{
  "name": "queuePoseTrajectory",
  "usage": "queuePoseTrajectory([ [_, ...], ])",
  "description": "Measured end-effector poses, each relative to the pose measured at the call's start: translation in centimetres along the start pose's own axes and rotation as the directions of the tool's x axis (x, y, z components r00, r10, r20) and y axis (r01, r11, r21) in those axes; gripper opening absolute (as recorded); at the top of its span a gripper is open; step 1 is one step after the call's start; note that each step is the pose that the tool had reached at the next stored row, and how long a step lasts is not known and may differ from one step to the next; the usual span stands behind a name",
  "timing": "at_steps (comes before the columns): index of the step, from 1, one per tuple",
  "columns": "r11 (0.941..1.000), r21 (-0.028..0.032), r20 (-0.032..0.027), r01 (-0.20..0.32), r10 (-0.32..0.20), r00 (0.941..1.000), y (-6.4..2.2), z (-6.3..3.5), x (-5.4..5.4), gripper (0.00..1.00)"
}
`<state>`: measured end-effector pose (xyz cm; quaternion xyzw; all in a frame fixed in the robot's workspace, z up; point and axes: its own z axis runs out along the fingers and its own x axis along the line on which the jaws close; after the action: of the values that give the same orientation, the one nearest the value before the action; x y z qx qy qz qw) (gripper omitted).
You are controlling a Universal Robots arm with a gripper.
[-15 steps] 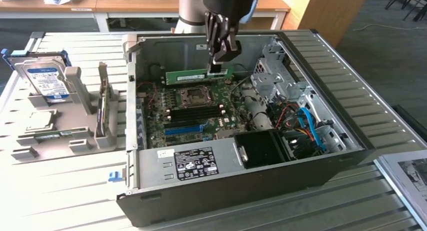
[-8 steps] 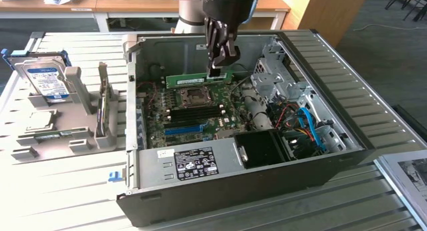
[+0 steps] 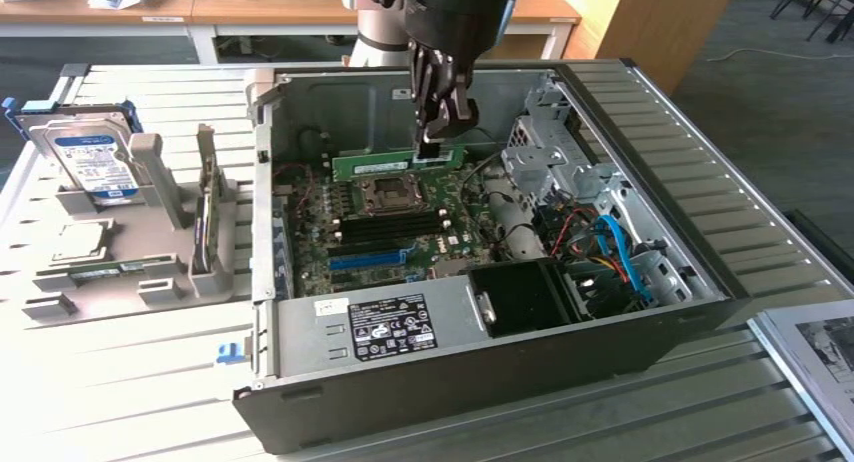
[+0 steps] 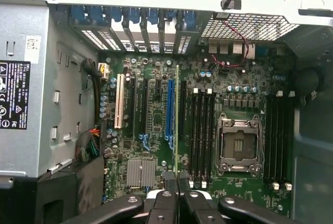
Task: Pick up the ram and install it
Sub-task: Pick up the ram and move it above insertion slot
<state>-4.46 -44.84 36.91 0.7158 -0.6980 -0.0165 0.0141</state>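
Claw (image 4: 177,178) pinches ram (image 4: 177,120) over motherboard (image 4: 156,73) inside open case (image 3: 534,372).

FYI your arm (image 3: 454,22) runs off the exterior view's top, the gripper (image 3: 435,152) covers part of the ram (image 3: 380,165), and the PSU label (image 3: 388,322) is too small to read.

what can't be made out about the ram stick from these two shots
Long thin green ram stick: wrist view sees it edge-on, so chips and label are hidden.
Its bottom edge: exterior view, too small to tell whether it touches a black memory slot.
Black gripper, shut on it: upper part cut off by the exterior view's top edge.
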Motion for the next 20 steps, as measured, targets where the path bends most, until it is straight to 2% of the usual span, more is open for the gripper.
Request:
queuePoseTrajectory([
  [9, 1.0, 0.0001, 0.0002, 0.0, 0.0, 1.0, -0.01, 0.1, -0.3, 0.11],
  [20, 1.0, 0.0, 0.0002, 0.0, 0.0, 1.0, -0.06, 0.33, -1.9, 0.11],
])
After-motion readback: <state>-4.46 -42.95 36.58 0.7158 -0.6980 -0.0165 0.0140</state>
